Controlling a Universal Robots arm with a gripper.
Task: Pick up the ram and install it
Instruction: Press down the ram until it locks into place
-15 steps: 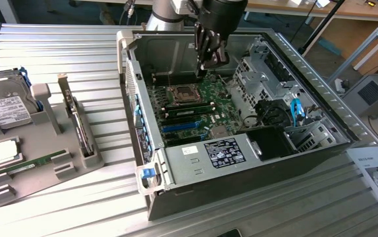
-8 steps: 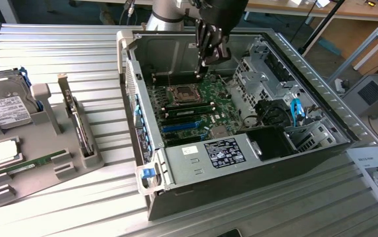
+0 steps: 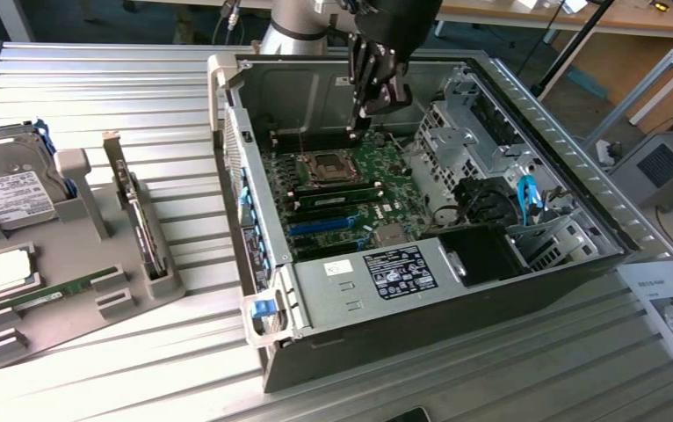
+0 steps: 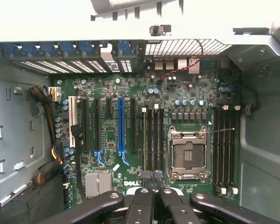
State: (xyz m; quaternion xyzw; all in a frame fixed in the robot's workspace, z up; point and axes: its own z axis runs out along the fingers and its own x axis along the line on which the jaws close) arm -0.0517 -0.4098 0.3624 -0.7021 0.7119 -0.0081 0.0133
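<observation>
Your gripper (image 4: pixel 153 184) fingers pinched together holding nothing, poised above motherboard (image 3: pixel 343 189) inside open PC case (image 3: pixel 547 132), one ram (image 3: pixel 49 294) lying on grey tray (image 3: pixel 32 338), exterior view's left.

Closed end effector (image 3: pixel 370 104) inside open computer case (image 3: pixel 547 141) above motherboard (image 3: pixel 354 189), gripping nothing, ram (image 3: pixel 46 294) on grey tray (image 3: pixel 32 330)

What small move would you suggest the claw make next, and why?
Probably lift the claw straight up out of the case: it is shut, seemingly empty, and a ram already seems seated beside the CPU socket.
</observation>
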